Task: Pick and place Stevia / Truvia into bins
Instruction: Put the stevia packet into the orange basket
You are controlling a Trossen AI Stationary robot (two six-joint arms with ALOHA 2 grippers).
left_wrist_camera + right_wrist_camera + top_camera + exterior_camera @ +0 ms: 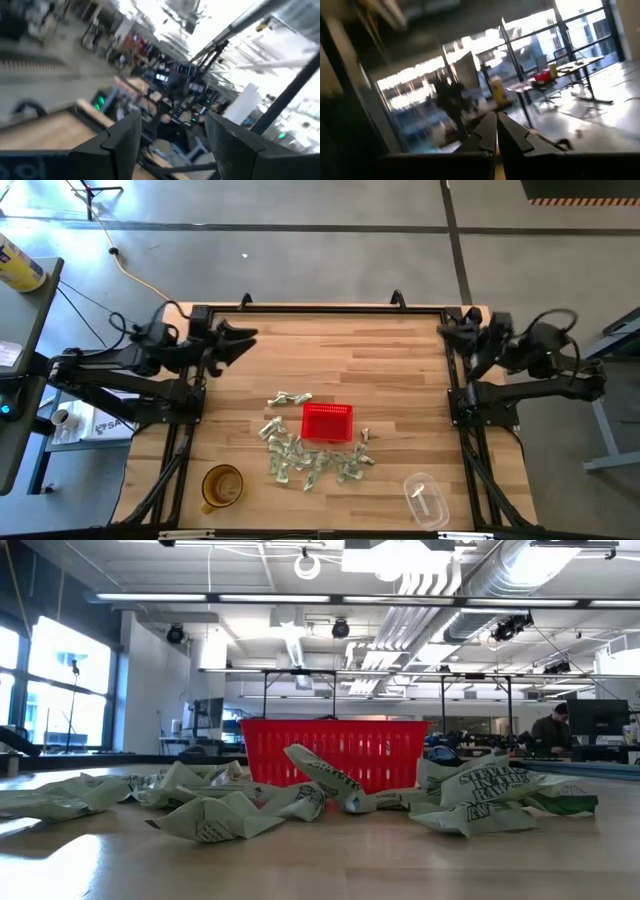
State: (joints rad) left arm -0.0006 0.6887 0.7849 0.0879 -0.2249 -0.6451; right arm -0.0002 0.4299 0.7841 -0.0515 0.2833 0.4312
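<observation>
Many Stevia packets (305, 458) lie scattered around the red basket (327, 421), none visibly inside; picking has not begun. Left gripper (243, 337), fingers spread, and right gripper (446, 330), pinched shut, sit at the far corners; one must reach down

Grey concrete floor (330, 240), tall windows (55, 690), exposed ceiling ducts (440, 590), strip lights
</observation>
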